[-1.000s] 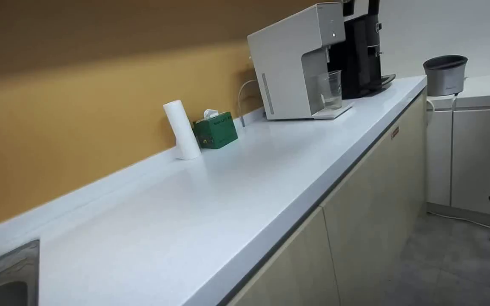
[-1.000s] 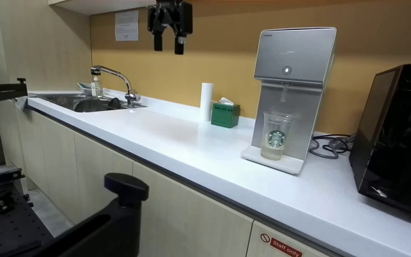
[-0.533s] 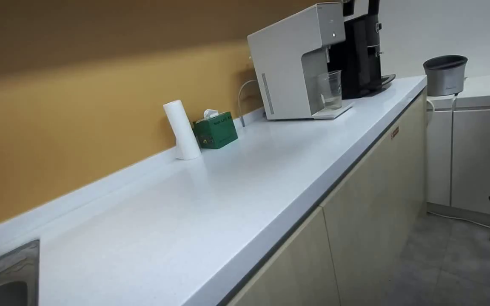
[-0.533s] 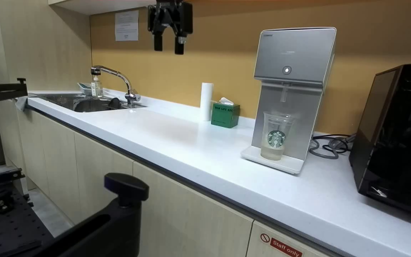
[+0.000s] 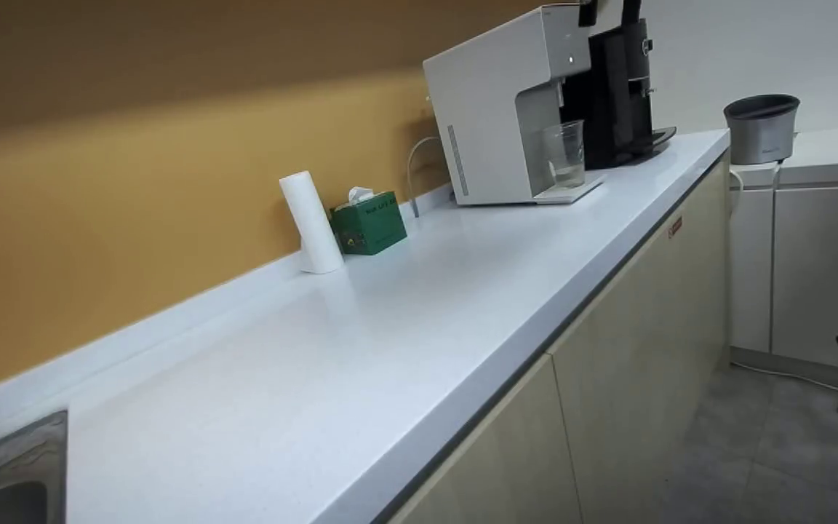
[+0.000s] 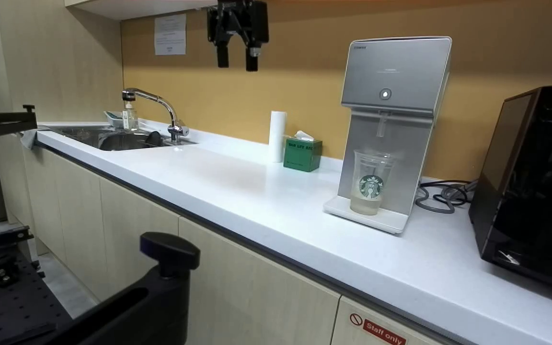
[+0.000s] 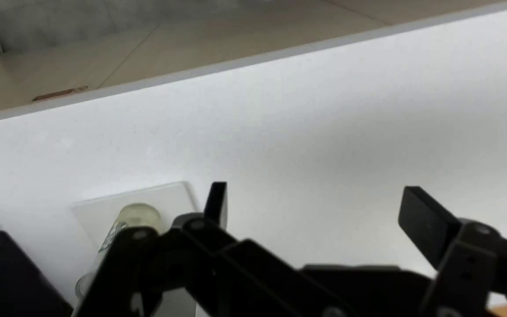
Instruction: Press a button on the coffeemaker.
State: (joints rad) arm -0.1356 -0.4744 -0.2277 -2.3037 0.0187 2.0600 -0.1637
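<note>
A silver dispensing machine (image 6: pixel 396 67) with a round lit button (image 6: pixel 385 94) on its upper front stands on the counter. It also shows in an exterior view (image 5: pixel 492 109). A clear cup (image 6: pixel 371 187) with some liquid stands on its base under the spout. The cup also shows in the wrist view (image 7: pixel 139 215), left of the jaws. A black machine (image 5: pixel 612 94) stands beside the silver one. My gripper (image 6: pixel 237 62) is open and empty, pointing down high above the counter, to the left of the silver machine in that view. In the wrist view the fingers (image 7: pixel 427 224) stand wide apart.
A green tissue box (image 6: pixel 303 154) and a white paper roll (image 6: pixel 277 136) stand by the back wall. A sink faucet (image 6: pixel 166 105) is at the far end. Dark cables (image 6: pixel 443 196) lie behind the silver machine. The counter's front edge (image 7: pixel 236 66) crosses the wrist view.
In an exterior view my gripper has moved a little right, toward the silver machine, and slightly up. It stays open. The machines and the cup have not moved.
</note>
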